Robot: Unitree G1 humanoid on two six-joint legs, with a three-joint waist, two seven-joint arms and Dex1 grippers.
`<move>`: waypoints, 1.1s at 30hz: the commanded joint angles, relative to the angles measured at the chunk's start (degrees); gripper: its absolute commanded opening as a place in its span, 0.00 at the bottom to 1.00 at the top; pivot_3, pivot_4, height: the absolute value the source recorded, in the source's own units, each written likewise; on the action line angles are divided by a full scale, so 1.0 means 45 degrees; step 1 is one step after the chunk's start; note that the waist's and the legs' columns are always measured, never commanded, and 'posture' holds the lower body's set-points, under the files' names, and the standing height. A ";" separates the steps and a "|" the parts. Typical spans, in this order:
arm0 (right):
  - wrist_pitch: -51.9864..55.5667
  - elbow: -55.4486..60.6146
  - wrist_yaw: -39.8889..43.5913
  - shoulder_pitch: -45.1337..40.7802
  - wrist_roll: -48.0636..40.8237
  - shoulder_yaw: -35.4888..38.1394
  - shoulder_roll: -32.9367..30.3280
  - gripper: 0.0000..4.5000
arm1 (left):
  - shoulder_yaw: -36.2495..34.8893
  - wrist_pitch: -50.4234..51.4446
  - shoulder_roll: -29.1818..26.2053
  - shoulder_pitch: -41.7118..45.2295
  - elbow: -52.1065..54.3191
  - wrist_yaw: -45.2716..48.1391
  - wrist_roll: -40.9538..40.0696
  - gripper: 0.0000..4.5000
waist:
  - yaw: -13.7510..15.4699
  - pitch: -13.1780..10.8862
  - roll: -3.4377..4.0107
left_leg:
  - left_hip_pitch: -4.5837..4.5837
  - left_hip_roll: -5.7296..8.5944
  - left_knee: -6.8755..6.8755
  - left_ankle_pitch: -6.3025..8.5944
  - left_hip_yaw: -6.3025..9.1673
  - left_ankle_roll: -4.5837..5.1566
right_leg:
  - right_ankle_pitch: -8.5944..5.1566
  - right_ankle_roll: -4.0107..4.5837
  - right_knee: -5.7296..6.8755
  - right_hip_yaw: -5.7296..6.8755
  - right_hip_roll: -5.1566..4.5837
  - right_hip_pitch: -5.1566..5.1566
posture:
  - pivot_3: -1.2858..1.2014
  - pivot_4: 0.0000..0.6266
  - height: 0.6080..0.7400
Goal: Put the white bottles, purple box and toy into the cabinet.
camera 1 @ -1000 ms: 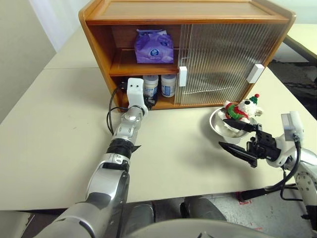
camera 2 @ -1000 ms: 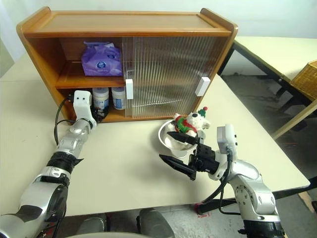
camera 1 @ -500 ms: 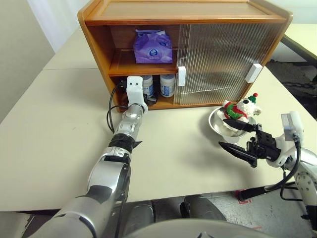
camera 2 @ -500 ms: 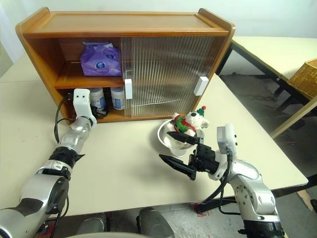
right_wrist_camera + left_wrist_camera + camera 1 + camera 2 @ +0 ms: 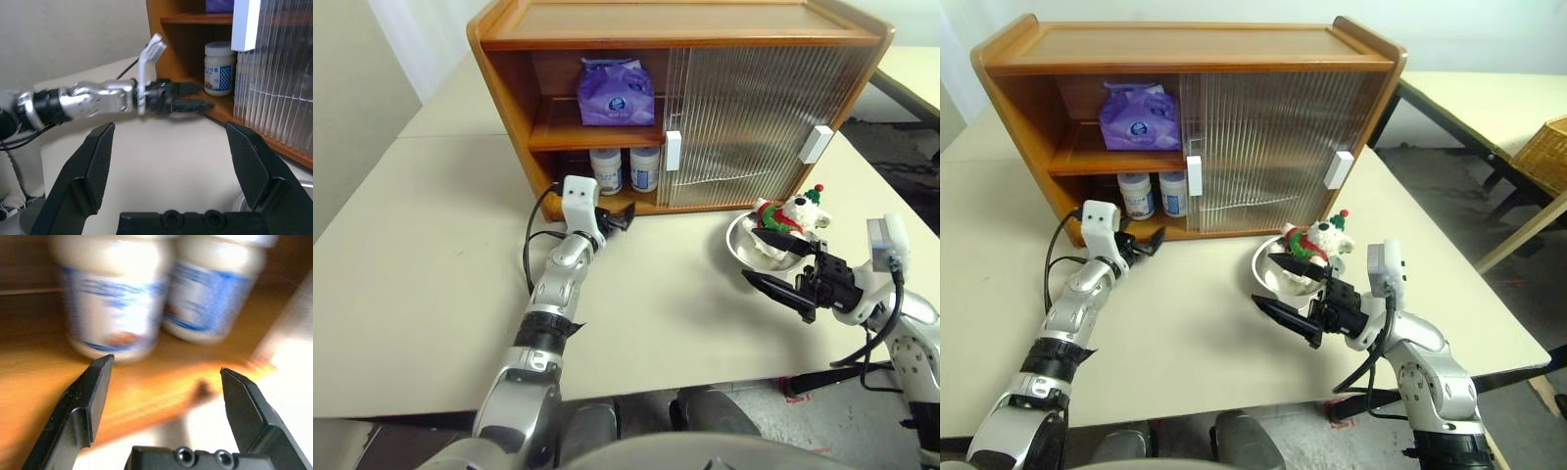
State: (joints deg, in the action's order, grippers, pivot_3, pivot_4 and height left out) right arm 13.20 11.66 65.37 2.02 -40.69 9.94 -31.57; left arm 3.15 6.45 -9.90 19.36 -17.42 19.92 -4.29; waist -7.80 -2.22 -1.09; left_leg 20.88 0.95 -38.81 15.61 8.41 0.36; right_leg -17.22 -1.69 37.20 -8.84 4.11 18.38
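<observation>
The cabinet (image 5: pixel 675 22) stands at the back of the table, its left half uncovered. On its upper shelf lies the purple box (image 5: pixel 616 93). Two white bottles (image 5: pixel 606 169) (image 5: pixel 645 167) stand side by side on the lower shelf, and they also show in the left wrist view (image 5: pixel 115 298) (image 5: pixel 215 293). My left gripper (image 5: pixel 625 217) hangs open and empty just in front of that shelf, apart from the bottles. The toy (image 5: pixel 790 217) sits in a steel bowl (image 5: pixel 744 253) at the right. My right gripper (image 5: pixel 751 257) is open and empty beside the bowl's near side.
Ribbed sliding doors (image 5: pixel 754 117) with white handles cover the cabinet's right half. A black cable (image 5: pixel 530 245) loops from my left wrist over the table. Beyond the table's right edge stands another table with a wicker basket (image 5: pixel 1547 157).
My left gripper has opened wider and drawn back out of the lower shelf, leaving the bottle standing beside the other one. The right gripper has hardly moved.
</observation>
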 commanded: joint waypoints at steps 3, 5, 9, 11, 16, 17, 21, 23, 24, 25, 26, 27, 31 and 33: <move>0.0165 -0.0161 0.0031 -0.0143 -0.0118 0.0069 -0.0028 0.71 | 0.0595 0.0349 -0.1214 -0.1084 0.2176 0.1648 -0.0026 1.00 | 0.0019 -0.0013 -0.0001 | 0.0001 -0.0017 0.0012 0.0001 0.0013 -0.0001 | -0.0004 0.0048 0.0002 0.0004 0.0004 0.0010 | 0.44 0.09 1.00; 0.0119 -0.0257 0.0032 -0.0170 -0.0080 0.0140 -0.0047 0.71 | 0.0816 0.0069 -0.1666 -0.1325 0.2980 0.2394 -0.0161 1.00 | 0.0072 -0.0016 0.0001 | 0.0000 -0.0021 0.0019 0.0002 0.0037 -0.0003 | 0.0005 0.0065 0.0002 -0.0003 0.0002 0.0014 | 0.44 0.09 1.00; 0.0043 -0.0375 0.0037 -0.0209 -0.0103 0.0248 -0.0024 0.97 | 0.1207 -0.0990 -0.1991 -0.0938 0.3681 0.3346 -0.0136 0.86 | 0.0258 -0.0025 0.0014 | 0.0003 -0.0032 0.0022 0.0011 0.0143 -0.0001 | 0.0037 0.0130 0.0001 -0.0031 -0.0012 0.0017 | 0.44 0.08 1.00; -0.0072 -0.0460 0.0044 -0.0167 -0.0089 0.0357 -0.0010 1.00 | 0.1346 -0.1246 -0.1654 -0.0190 0.3556 0.3493 -0.0227 0.72 | 0.0353 -0.0035 0.0019 | 0.0003 -0.0036 0.0022 0.0020 0.0168 -0.0001 | 0.0061 0.0177 0.0002 -0.0040 -0.0018 0.0018 | 0.44 0.08 1.00; -0.0264 -0.0653 0.0182 0.0066 -0.0117 0.0803 -0.0182 1.00 | 0.2079 -0.2695 -0.0370 0.1719 0.2665 0.3909 -0.0066 0.33 | 0.0467 -0.0035 0.0027 | 0.0024 -0.0041 0.0017 0.0026 0.0173 0.0008 | 0.0084 0.0207 -0.0001 -0.0033 -0.0039 0.0015 | 0.44 0.05 1.00; -0.0281 -0.0684 0.0209 0.0067 -0.0095 0.0890 -0.0224 1.00 | 0.2316 -0.3218 -0.0320 0.1983 0.2426 0.3857 0.0339 0.24 | 0.0453 -0.0031 0.0033 | 0.0023 -0.0039 0.0017 0.0032 0.0161 0.0016 | 0.0082 0.0200 -0.0002 -0.0032 -0.0040 0.0017 | 0.44 0.05 1.00; -0.0361 -0.0813 0.0278 0.0003 -0.0088 0.1263 -0.0448 1.00 | 0.3071 -0.4355 0.0076 0.2772 0.1279 0.3473 0.1386 0.01 | 0.0280 -0.0017 0.0065 | 0.0014 -0.0022 0.0017 0.0040 0.0087 0.0020 | 0.0113 0.0039 -0.0002 -0.0006 -0.0018 0.0013 | 0.43 0.04 1.00; -0.0371 -0.0804 0.0333 0.0061 -0.0065 0.1325 -0.0483 1.00 | 0.3391 -0.4857 0.0032 0.3002 0.0965 0.3304 0.2007 0.01 | 0.0214 -0.0015 0.0069 | 0.0017 -0.0023 0.0019 0.0040 0.0072 0.0020 | 0.0054 -0.0060 -0.0002 -0.0006 -0.0015 0.0019 | 0.43 0.03 1.00; -0.0375 -0.0764 0.0350 0.0129 -0.0065 0.1341 -0.0496 1.00 | 0.3558 -0.4912 -0.0034 0.3207 0.0854 0.2903 0.2653 0.01 | 0.0187 -0.0015 0.0069 | 0.0016 -0.0026 0.0019 0.0042 0.0072 0.0023 | 0.0048 -0.0064 -0.0002 -0.0007 -0.0013 0.0018 | 0.43 0.03 1.00; -0.0378 -0.0726 0.0358 0.0188 -0.0068 0.1353 -0.0505 1.00 | 0.3680 -0.4956 -0.0084 0.3398 0.0763 0.2547 0.3201 0.01 | 0.0168 -0.0015 0.0069 | 0.0019 -0.0023 0.0019 0.0044 0.0070 0.0027 | 0.0043 -0.0071 -0.0002 -0.0007 -0.0009 0.0019 | 0.43 0.02 1.00; -0.0375 -0.0690 0.0357 0.0229 -0.0075 0.1359 -0.0504 1.00 | 0.3868 -0.5117 -0.0219 0.3680 0.0682 0.2186 0.3905 0.01 | 0.0134 -0.0014 0.0070 | 0.0021 -0.0021 0.0018 0.0047 0.0059 0.0031 | 0.0034 -0.0084 -0.0004 -0.0005 -0.0009 0.0018 | 0.43 0.02 1.00; -0.0378 -0.0673 0.0351 0.0247 -0.0073 0.1360 -0.0501 1.00 | 0.4005 -0.5261 -0.0318 0.3927 0.0600 0.1912 0.4424 0.01 | 0.0111 -0.0014 0.0071 | 0.0022 -0.0020 0.0017 0.0048 0.0051 0.0033 | 0.0024 -0.0102 -0.0004 -0.0001 -0.0008 0.0016 | 0.43 0.02 1.00; -0.0412 -0.0633 0.0414 0.0320 -0.0032 0.1253 -0.0467 1.00 | 0.4201 -0.5005 -0.0429 0.4565 0.0462 0.1353 0.5420 0.01 | 0.0087 -0.0011 0.0074 | 0.0023 -0.0008 0.0005 0.0055 0.0041 0.0046 | 0.0019 -0.0113 -0.0009 0.0000 -0.0010 0.0008 | 0.43 0.01 1.00; -0.0409 -0.0710 0.0456 0.0227 0.0006 0.1161 -0.0455 1.00 | 0.4233 -0.4635 -0.0501 0.4765 0.0513 0.1179 0.5834 0.01 | 0.0077 -0.0009 0.0076 | 0.0022 0.0000 -0.0001 0.0058 0.0034 0.0050 | 0.0017 -0.0121 -0.0012 -0.0003 -0.0013 0.0001 | 0.44 0.01 1.00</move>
State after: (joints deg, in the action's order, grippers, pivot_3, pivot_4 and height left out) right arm 11.71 8.32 67.05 3.13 -40.72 15.15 -33.47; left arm 21.15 -15.73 -12.10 40.11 -14.27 25.69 19.78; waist -7.45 -2.26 -0.75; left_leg 20.98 0.96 -38.83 15.87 8.57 0.59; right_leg -17.14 -2.24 37.15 -8.86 4.05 18.37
